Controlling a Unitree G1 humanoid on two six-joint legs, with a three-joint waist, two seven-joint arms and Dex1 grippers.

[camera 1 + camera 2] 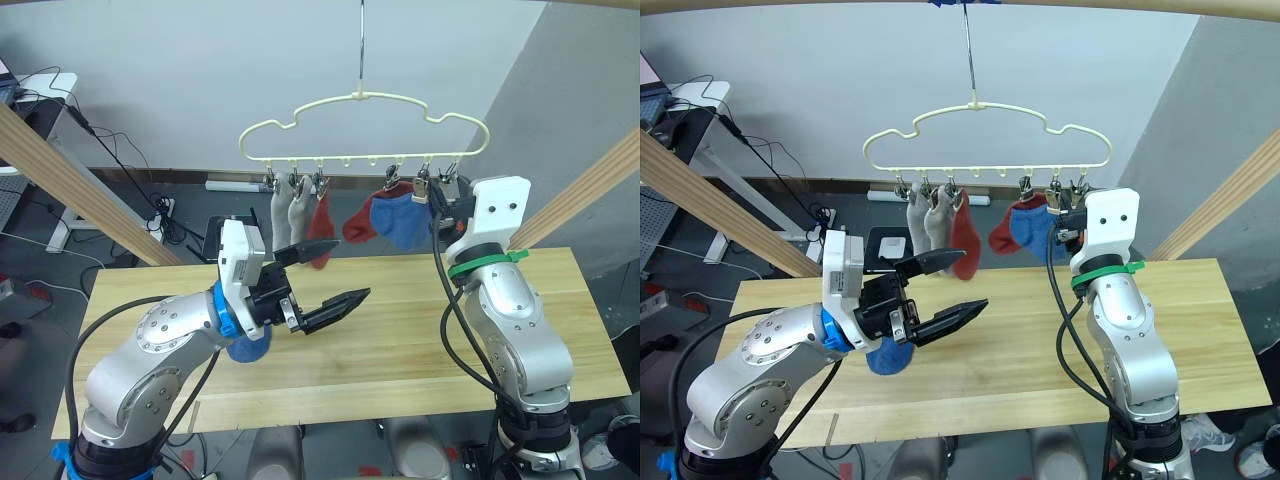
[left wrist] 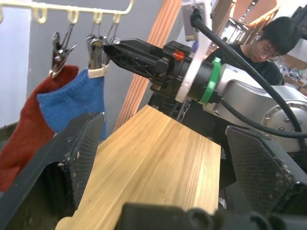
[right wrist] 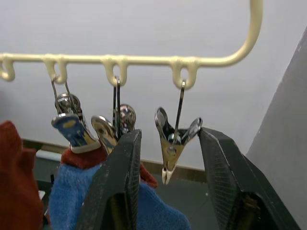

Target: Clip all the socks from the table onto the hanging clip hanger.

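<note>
The pale clip hanger (image 1: pixel 365 96) hangs over the table's (image 1: pixel 400 335) far edge. Clipped below it are two grey socks (image 1: pixel 288 215), two rust red socks (image 1: pixel 321 228), and one blue sock (image 1: pixel 403 224). Another blue sock (image 1: pixel 888 357) lies on the table, partly under my left forearm. My left gripper (image 1: pixel 350 268) is open and empty, held above the table's middle left. My right gripper (image 3: pixel 170 132) is raised to the hanger's right end and is open. Its fingers (image 3: pixel 120 177) stand either side of an empty metal clip (image 3: pixel 173 143).
Slanted wooden poles (image 1: pixel 70 180) of the frame stand on both sides, the right one (image 1: pixel 590 190) close to my right arm. A desk with cables (image 1: pixel 45 95) is at the back left. A person (image 2: pixel 261 36) sits beyond the table's right end.
</note>
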